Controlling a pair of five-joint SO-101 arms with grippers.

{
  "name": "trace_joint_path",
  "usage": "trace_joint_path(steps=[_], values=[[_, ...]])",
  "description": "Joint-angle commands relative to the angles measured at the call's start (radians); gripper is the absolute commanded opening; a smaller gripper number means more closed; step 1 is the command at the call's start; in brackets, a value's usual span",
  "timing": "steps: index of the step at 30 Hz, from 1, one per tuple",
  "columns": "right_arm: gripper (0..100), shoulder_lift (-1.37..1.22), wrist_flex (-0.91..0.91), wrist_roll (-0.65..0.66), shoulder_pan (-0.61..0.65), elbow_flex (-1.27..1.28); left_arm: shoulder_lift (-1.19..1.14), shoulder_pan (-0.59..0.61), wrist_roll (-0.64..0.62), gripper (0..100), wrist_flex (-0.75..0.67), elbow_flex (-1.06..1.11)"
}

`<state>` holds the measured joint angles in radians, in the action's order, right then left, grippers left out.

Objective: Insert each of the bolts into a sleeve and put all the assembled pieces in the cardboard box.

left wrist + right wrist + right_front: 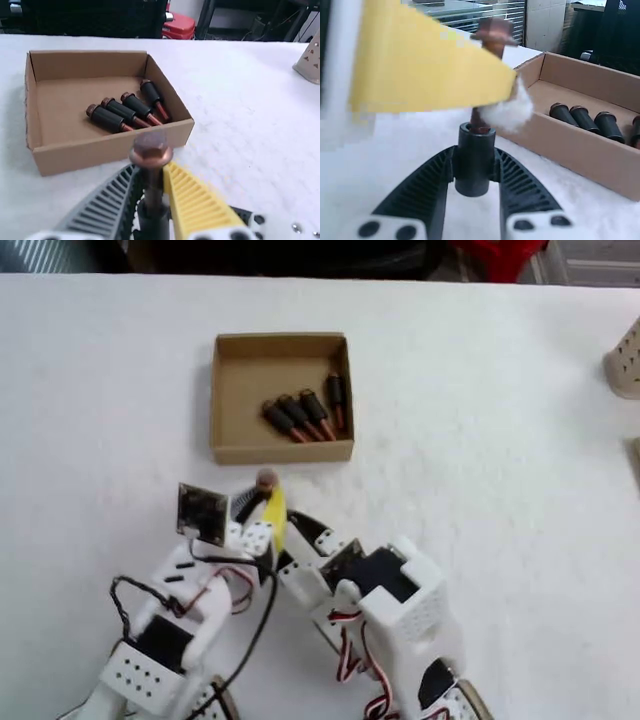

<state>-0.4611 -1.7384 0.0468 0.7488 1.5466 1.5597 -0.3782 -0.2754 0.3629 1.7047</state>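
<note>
A hex-headed, copper-coloured bolt (151, 147) is pinched upright between the ribbed grey and yellow fingers (195, 200) of the left tool (150, 172). In the right wrist view its shank appears entered in a black cylindrical sleeve (474, 145), which is clamped by the right tool (474, 170). Four assembled pieces (305, 412) lie in the cardboard box (280, 452) nearby on the white worktop (480, 440).

Four assembled pieces (305, 412) in cardboard box (280, 452); bolt (151, 150) over sleeve (474, 160) before it.
</note>
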Motion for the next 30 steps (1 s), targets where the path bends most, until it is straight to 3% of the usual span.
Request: trace_joint_path(steps=[1,13,21,23,30], values=[[1.8,0.044,-0.019,-0.02,-0.018,0.0,0.019,-0.019,0.0,2,0.066,-0.006],[1.8,0.044,-0.019,-0.02,-0.018,0.0,0.024,-0.019,0.0,2,0.137,-0.006],[1.8,0.044,-0.019,-0.02,-0.019,-0.003,0.025,-0.012,0.0,3,0.034,-0.006],[1.8,0.044,-0.018,-0.02,-0.019,-0.003,0.025,-0.012,0.0,6,0.034,-0.006],[1.8,0.044,-0.016,-0.02,-0.019,-0.003,0.025,-0.016,-0.008,32,0.107,-0.006]])
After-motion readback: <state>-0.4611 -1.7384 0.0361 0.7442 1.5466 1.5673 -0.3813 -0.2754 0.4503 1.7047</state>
